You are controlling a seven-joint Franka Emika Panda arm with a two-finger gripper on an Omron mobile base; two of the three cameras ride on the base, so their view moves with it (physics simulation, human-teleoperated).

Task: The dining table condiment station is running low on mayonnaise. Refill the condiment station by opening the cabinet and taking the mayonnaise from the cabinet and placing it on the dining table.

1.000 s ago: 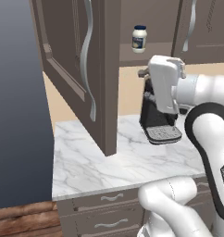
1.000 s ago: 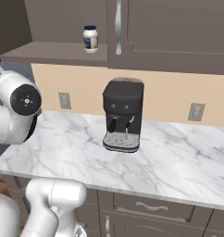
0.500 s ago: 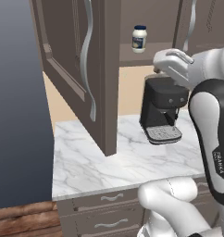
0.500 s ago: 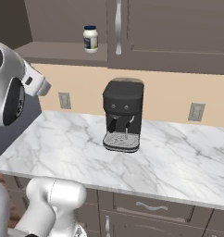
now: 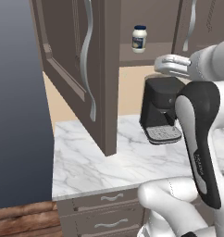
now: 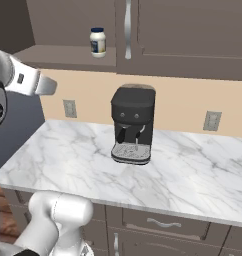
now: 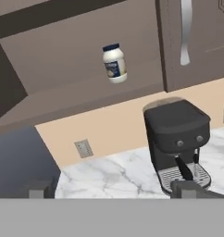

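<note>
Hand (image 5: 171,65) is hanging in mid-air with its fingers spread wide apart and nothing between them, higher than the black coffee machine (image 6: 132,124) on the marble worktop (image 6: 83,165). Dark grey-brown cabinet (image 5: 81,69) is standing open; the small whitish mayonnaise jar with navy lid (image 5: 139,39) is sitting upright near the shelf's front edge. Judging by this, the reach is beginning: next comes rising to straddle the jar.

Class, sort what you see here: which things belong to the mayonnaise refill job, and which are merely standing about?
Belongs to the job:
mayonnaise on the shelf
cabinet, door open
gripper, open

Standing about:
coffee machine
marble counter
drawers
wall sockets
</note>
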